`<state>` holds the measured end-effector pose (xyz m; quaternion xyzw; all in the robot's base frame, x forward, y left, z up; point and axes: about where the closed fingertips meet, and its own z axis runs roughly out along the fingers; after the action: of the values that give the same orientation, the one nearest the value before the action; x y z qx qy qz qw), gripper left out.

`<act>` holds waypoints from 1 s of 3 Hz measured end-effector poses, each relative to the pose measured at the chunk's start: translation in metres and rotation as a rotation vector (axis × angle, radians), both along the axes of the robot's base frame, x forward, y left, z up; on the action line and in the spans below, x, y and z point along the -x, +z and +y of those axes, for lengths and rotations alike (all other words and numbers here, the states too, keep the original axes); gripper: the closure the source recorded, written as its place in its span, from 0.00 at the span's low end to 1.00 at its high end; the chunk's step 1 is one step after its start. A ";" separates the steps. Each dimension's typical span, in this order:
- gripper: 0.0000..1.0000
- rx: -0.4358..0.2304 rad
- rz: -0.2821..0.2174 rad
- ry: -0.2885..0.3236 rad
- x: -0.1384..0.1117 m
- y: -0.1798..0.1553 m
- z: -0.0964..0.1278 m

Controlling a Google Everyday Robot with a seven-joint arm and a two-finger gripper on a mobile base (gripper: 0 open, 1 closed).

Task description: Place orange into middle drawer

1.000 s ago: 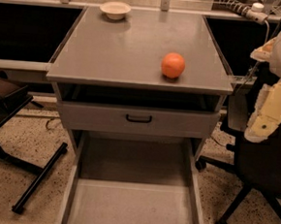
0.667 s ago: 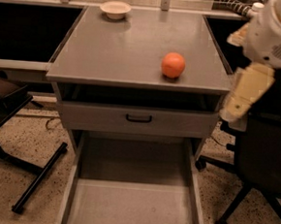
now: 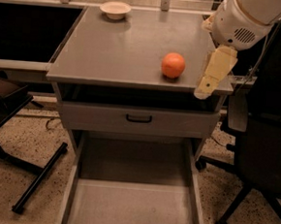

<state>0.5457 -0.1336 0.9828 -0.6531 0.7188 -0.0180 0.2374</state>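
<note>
The cream-coloured hand (image 3: 212,75) has swung left to the right front edge of the grey worktop (image 3: 126,49). It is just right of the small round orange (image 3: 173,65) resting there and not touching it. The hand is open.

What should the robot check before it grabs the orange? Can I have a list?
1. Orange sits on the cabinet top, nothing covering it: ok.
2. Gripper close to the orange: ok, it hangs beside it at the top's edge, not touching.
3. Middle drawer pulled open, floor showing: ok.
4. Bowl out of the way: ok, at the far back corner.
5. Arm clears the black chair: cannot tell.
</note>
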 end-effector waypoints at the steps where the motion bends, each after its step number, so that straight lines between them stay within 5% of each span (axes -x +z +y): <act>1: 0.00 0.015 0.003 0.024 -0.009 -0.004 0.010; 3: 0.00 0.032 -0.007 0.088 -0.068 -0.035 0.044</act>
<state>0.6134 -0.0898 0.9474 -0.6879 0.6881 -0.0215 0.2300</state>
